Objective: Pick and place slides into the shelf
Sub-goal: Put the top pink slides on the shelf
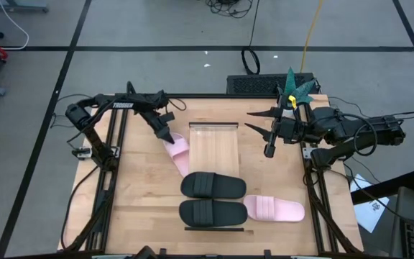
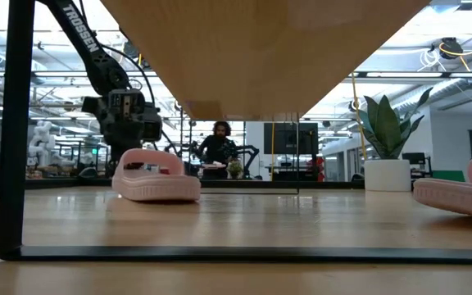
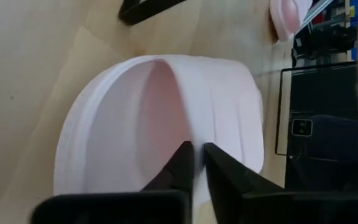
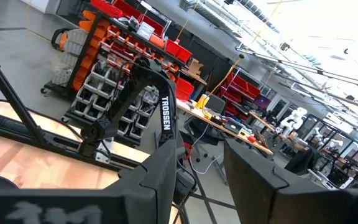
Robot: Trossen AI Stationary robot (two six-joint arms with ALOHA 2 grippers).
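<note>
My left gripper (image 1: 169,138) is shut on a light pink slide (image 1: 179,152) lying by the left side of the shelf (image 1: 214,147), a pale wood rack. The low view shows this slide (image 2: 155,176) with the gripper (image 2: 126,123) behind it. Two black slides (image 1: 213,185) (image 1: 212,212) lie across the shelf's near part. A second pink slide (image 1: 275,210) lies on the table right of them. My right gripper (image 1: 251,121) hangs open above the table by the shelf's far right corner, touching nothing. My left gripper (image 3: 197,158) pinches the pink slide's wide strap at its edge (image 3: 190,127), one finger over the footbed under the strap, the other on the strap's outer face. The fingers slant down from the table's far left. In the low view the slide's sole (image 2: 156,195) seems to rest on the table.
The low view looks under the shelf's wooden underside (image 2: 260,49), past its dark frame post (image 2: 15,123) and bottom bar (image 2: 252,254). A potted plant (image 1: 294,86) stands at the table's far right edge. A person (image 2: 218,152) is in the room beyond the table.
</note>
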